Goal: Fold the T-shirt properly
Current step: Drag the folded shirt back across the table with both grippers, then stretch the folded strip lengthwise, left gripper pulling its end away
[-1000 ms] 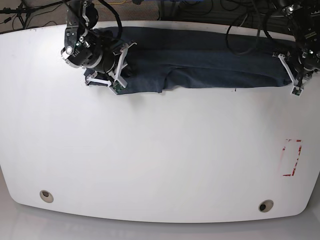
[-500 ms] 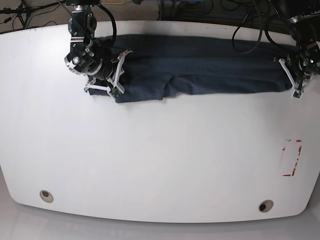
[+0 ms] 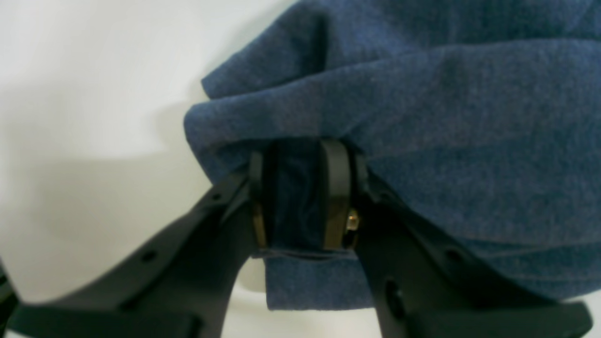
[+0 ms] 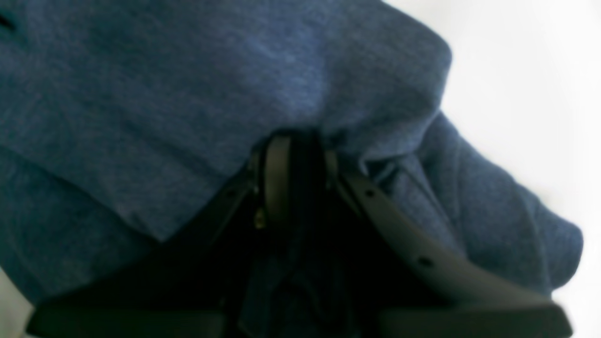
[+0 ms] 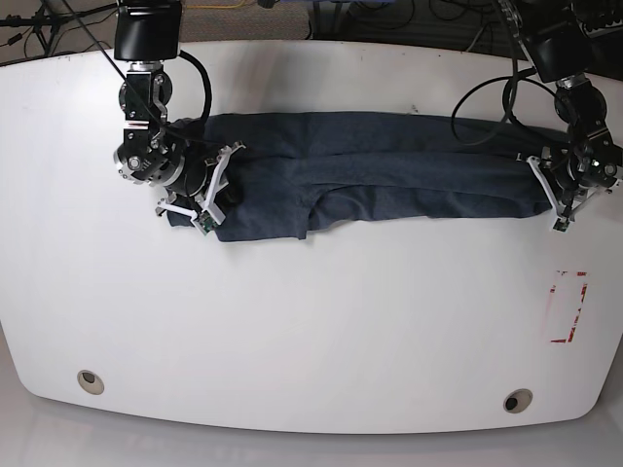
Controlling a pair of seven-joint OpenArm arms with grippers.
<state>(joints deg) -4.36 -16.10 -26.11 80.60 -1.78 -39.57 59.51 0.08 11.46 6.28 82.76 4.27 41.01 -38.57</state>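
The dark navy T-shirt (image 5: 389, 165) lies bunched into a long band across the far half of the white table (image 5: 311, 321). No lettering or neck tag shows. On the base view's left end, my right gripper (image 5: 206, 199) is shut on a fold of the shirt. The right wrist view shows its pads (image 4: 277, 178) pinched into blue cloth (image 4: 188, 94). My left gripper (image 5: 557, 204) holds the band's other end. In the left wrist view its pads (image 3: 335, 188) clamp a strip of the fabric (image 3: 469, 141), whose hem hangs below them.
A red rectangular mark (image 5: 568, 307) is on the table near the right edge. Two round holes (image 5: 90, 381) (image 5: 518, 400) sit near the front corners. Black cables (image 5: 389, 15) run behind the far edge.
Both grippers have moved toward the table's near side, dragging the shirt with them away from the far edge. The band now lies wholly on the table.
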